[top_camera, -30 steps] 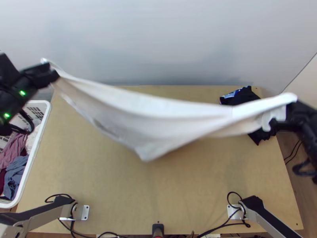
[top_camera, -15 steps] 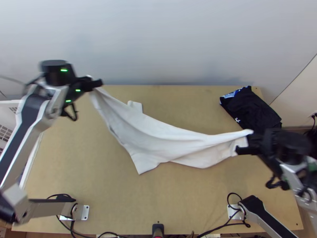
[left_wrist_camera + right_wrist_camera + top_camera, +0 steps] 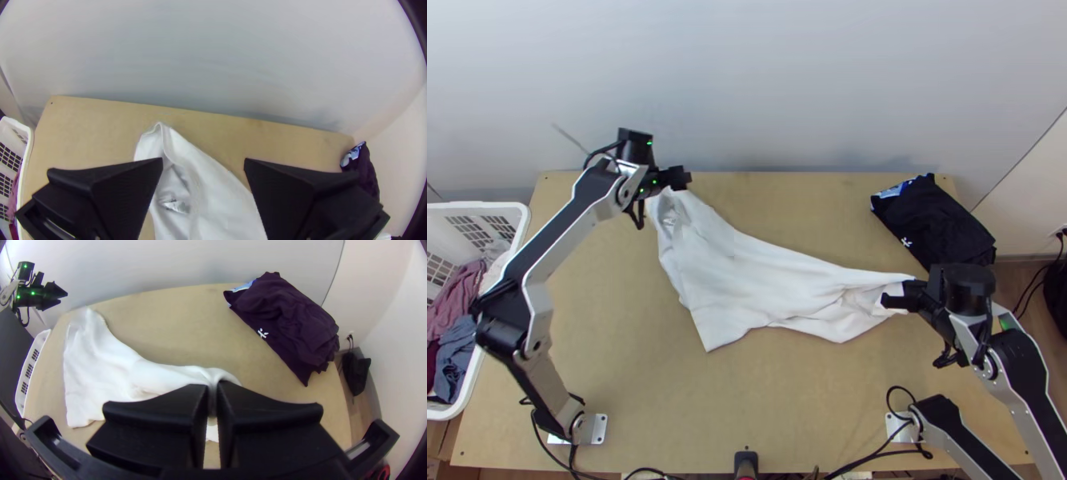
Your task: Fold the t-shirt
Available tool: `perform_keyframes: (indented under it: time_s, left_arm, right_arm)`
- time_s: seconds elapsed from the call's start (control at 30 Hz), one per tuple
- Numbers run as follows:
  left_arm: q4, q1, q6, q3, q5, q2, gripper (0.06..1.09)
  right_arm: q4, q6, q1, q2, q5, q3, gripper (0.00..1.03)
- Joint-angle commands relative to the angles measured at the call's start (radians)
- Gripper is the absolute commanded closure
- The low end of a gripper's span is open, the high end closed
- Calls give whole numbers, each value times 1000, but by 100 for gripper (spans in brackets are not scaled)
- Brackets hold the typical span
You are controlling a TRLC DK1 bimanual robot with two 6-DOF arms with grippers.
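T-shirt [image 3: 739, 280]: on the desk [image 3: 611, 376], rumpled, slanting from under the left end effector to the right one.
Left end effector [image 3: 203, 165]: wide, above the collar-like edge.
Right end effector [image 3: 213, 393]: pinching a gathered end.
Good spreading: likely regrip the left end at an edge, draw gently outward, smooth creases before folding.
Basket [image 3: 477, 206]: left of the left end effector, nearer the bases; holds mauve cloth [image 3: 453, 302], blue-grey cloth [image 3: 457, 348].

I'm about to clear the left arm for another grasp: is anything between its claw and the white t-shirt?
Nothing visible is in the way. The left claw is open at the white t-shirt's far-left end. The dark folded garment lies off at the table's far right corner.
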Motion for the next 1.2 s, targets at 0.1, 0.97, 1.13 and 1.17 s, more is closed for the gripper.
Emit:
perform_keyframes:
  time_s: [0.1,0.97,1.13,1.17]
  left_arm:
    - [-128,-72,-20,-35,40,-67,10]
    - [-105,-440,-213,-662,91,-334,11]
    - [-106,-460,-212,-695,91,-314,11]
    - [-106,-463,-212,-696,92,-311,11]
  right_arm:
    - [54,54,-48,70,-8,20,100]
    - [76,63,-55,92,-8,17,100]
    - [76,60,-58,92,-7,20,100]
    - [76,60,-58,92,-7,18,100]
